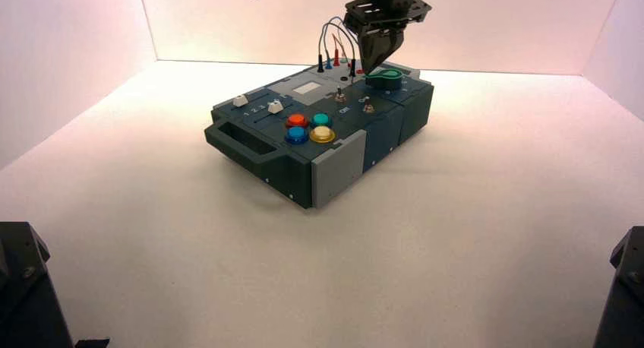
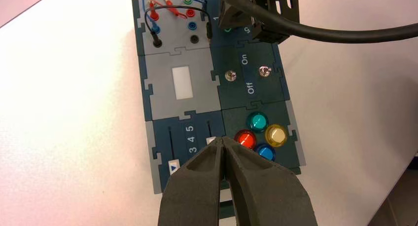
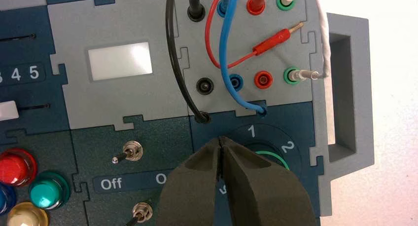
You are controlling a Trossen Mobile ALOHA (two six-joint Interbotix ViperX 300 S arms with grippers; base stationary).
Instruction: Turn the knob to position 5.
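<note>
The knob (image 1: 385, 77) sits at the far right corner of the box (image 1: 319, 128), upper centre of the high view, its green body partly hidden under the right claw (image 1: 374, 65). In the right wrist view only a thin green arc of the knob (image 3: 270, 157) shows past the dark fingers (image 3: 256, 191), with the dial numerals 1 and 2 printed beside it. The right claw's fingers are pressed together with nothing between them, tips poised just at or above the knob's near edge; whether they touch it cannot be told. Where the pointed end aims is hidden, so the setting cannot be read. By my judgement the turn to 5 is not yet shown as done, and the whole rotation may remain.

Room is tight around the knob: the black wire (image 3: 172, 63) and blue wire (image 3: 224, 63) plug in just beside the dial, and the toggle switches (image 3: 132, 152) lie near. The box's handle (image 3: 347, 88) bounds the outer edge; beyond it the desk (image 1: 494, 211) lies open.

The left claw (image 2: 224, 146), fingers also together and holding nothing, hangs high over the slider end of the box, well apart from the knob.
</note>
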